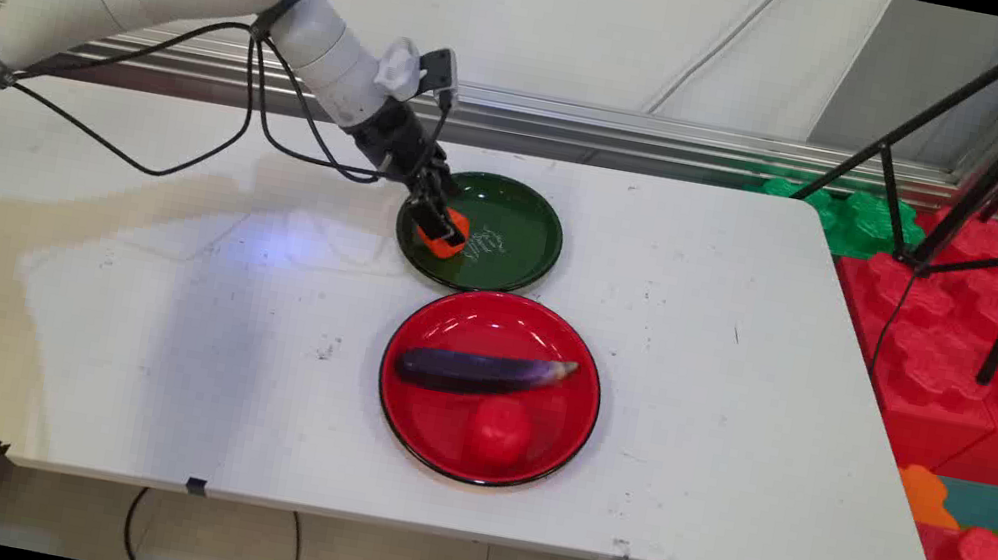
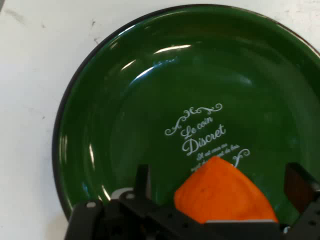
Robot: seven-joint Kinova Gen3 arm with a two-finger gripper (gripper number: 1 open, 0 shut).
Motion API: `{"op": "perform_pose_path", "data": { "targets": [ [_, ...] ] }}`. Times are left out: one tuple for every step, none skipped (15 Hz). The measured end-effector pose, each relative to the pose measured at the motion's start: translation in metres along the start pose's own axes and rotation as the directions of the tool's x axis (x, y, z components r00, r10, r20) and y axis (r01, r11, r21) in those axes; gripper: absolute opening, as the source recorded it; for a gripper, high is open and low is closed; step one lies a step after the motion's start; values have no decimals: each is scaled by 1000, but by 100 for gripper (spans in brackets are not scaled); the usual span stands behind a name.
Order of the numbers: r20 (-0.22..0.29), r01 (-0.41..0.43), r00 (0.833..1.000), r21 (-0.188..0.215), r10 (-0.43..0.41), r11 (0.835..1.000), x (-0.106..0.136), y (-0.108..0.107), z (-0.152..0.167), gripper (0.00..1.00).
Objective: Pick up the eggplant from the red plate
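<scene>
The gripper (image 1: 439,230) sits over the green plate (image 1: 519,223) at centre frame, its fingers spread on either side of an orange piece (image 2: 222,192) without clearly pressing it. Below, the red plate (image 1: 426,410) holds an eggplant (image 1: 484,371) and a tomato (image 1: 498,430).

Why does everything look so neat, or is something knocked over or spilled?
Nothing stands out. The gripper is over the green plate with an orange piece between its fingers; the eggplant and tomato lie in the red plate.
</scene>
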Motion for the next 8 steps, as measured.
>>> {"op": "perform_pose_path", "data": {
  "targets": [
    [-4,-5,1000,-2,5,1000,1,1,-3,100],
    [-8,-7,1000,-2,7,1000,2,2,-5,100],
    [-12,-9,1000,-2,9,1000,2,3,-8,100],
    [-15,-11,1000,-2,11,1000,3,4,-11,100],
    [-20,-13,1000,-2,13,1000,4,6,-16,100],
    [-25,-16,1000,-2,16,1000,5,7,-22,100],
    [-31,-20,999,0,20,1000,6,10,-31,100],
    [-34,-21,999,2,21,1000,6,13,-38,100]
  ]
}}
